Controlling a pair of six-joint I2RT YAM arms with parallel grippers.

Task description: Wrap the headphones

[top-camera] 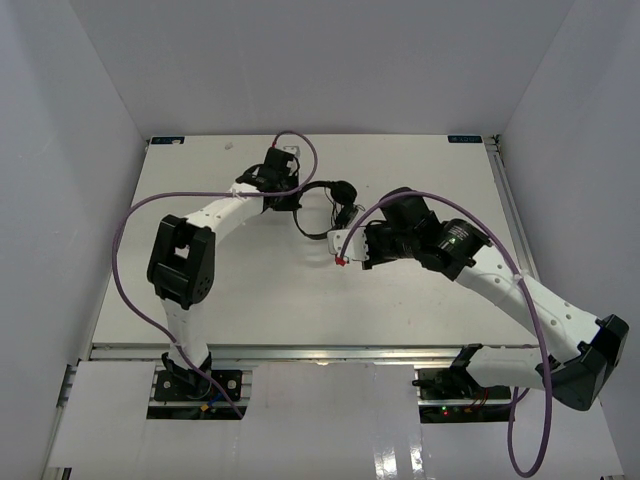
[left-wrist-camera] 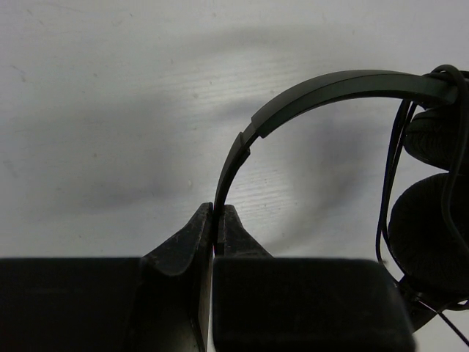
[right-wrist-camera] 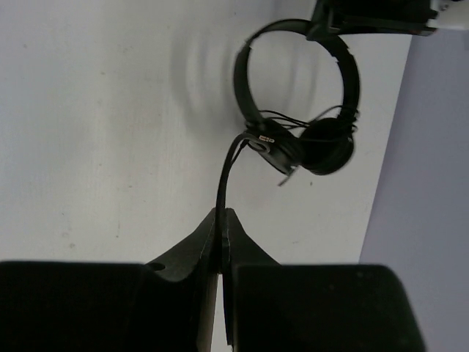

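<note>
The right fingers (right-wrist-camera: 192, 248) are closed on the thin black cable (right-wrist-camera: 226, 172), pinching it. Just beyond, the headphones (top-camera: 343, 190) are at the middle of the desk (top-camera: 430, 170), earcups together with cable strands draped across them. Farther on, the left fingers (left-wrist-camera: 187, 242) clamp the headband (left-wrist-camera: 330, 86).

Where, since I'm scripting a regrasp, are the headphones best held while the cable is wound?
On the thin headband, from outside the arc opposite the earcups, pinching its flat faces as the left hand does: the strip is slim, and this leaves the cups clear for the cable.
</note>
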